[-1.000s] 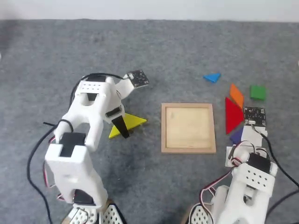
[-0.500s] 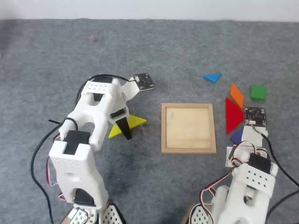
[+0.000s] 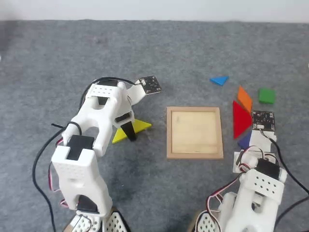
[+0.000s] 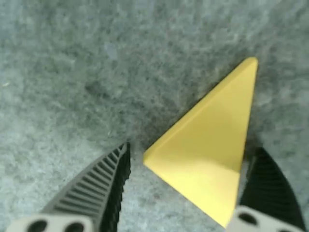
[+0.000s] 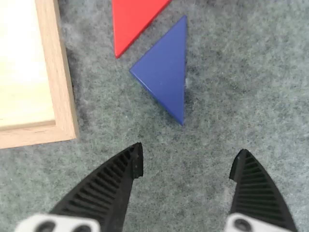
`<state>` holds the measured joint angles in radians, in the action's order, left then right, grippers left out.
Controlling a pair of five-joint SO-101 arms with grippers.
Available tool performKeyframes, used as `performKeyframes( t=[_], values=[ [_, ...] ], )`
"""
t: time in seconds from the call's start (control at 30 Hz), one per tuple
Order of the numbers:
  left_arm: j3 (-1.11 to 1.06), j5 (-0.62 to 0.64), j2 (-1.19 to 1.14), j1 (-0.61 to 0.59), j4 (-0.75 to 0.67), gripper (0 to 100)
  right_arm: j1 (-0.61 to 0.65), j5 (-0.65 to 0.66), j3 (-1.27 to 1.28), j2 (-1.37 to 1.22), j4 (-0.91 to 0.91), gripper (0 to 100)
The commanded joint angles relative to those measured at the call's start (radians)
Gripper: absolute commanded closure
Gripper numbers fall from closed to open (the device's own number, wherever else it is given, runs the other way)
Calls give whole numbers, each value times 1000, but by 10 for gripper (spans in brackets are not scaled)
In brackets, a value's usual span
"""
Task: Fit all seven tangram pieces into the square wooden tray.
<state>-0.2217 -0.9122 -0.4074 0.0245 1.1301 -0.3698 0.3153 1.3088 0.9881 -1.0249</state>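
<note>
the yellow triangle (image 4: 217,125) is seen lying flat on the carpet (image 3: 193,53), left of the empty tray (image 3: 194,153), and is straddled by the left claw (image 4: 192,150), which is held open. the right claw (image 5: 189,150) is also spread, near the blue triangle (image 5: 166,77) beside the tray's right rim. if the fingers are closed on slanted edges, the thin piece could be squeezed out or tipped.
</note>
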Motion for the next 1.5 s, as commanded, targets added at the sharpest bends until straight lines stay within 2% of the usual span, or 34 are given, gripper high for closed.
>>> performKeyframes(
  t=[0.0, 0.2, 0.6, 1.1, 1.47],
  values=[
    [22, -5, 3, 18, 28, 655, 7, -11, -5, 16, 16, 703],
    [19, -2, 3, 17, 34, 675, 7, -11, -5, 16, 16, 703],
    [22, 91, 12, 17, 37, 705, 7, -11, -5, 15, 16, 703],
    [130, 212, 12, 23, 207, 705, 7, -11, -5, 15, 16, 703],
    [124, 215, 0, 29, 210, 664, 7, -11, -5, 13, 16, 703]
  ],
)
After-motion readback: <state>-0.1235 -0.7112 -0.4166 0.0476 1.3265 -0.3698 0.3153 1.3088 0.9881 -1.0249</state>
